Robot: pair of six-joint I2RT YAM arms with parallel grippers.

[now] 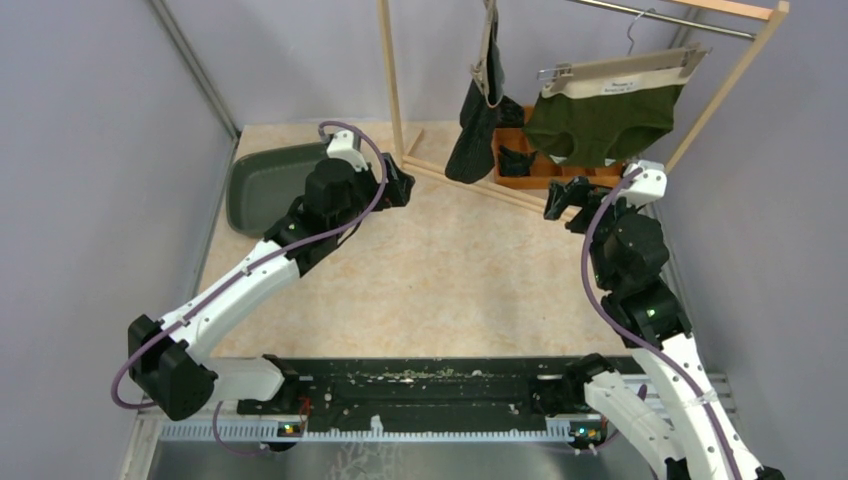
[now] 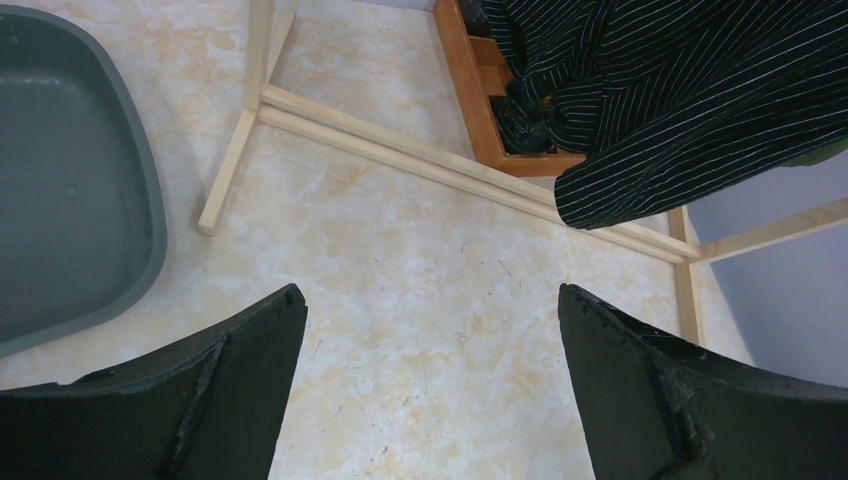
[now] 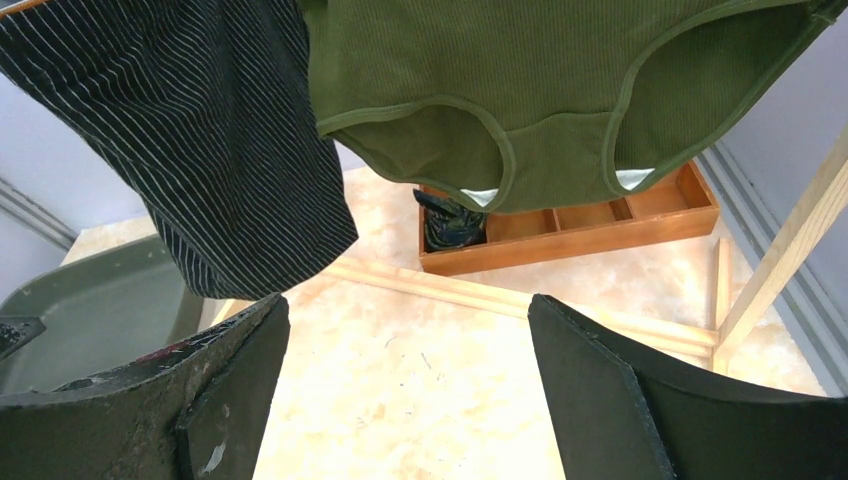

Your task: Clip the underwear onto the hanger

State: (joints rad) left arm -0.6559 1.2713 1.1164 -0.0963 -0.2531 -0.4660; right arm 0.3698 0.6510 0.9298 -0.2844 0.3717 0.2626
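Olive green underwear (image 1: 600,120) hangs from a clip hanger (image 1: 620,68) on the wooden rack's metal rail (image 1: 660,18) at the back right. It also shows in the right wrist view (image 3: 540,90). A black striped garment (image 1: 478,120) hangs to its left from another hanger; it also shows in the left wrist view (image 2: 690,90) and the right wrist view (image 3: 210,140). My left gripper (image 1: 403,185) is open and empty above the table, near the rack's left post. My right gripper (image 1: 568,200) is open and empty, just below the green underwear.
A grey tray (image 1: 265,185) lies at the back left. A wooden compartment box (image 1: 545,170) with dark cloth in it sits under the rack. The rack's base bars (image 2: 420,160) run across the table. Walls stand close on both sides.
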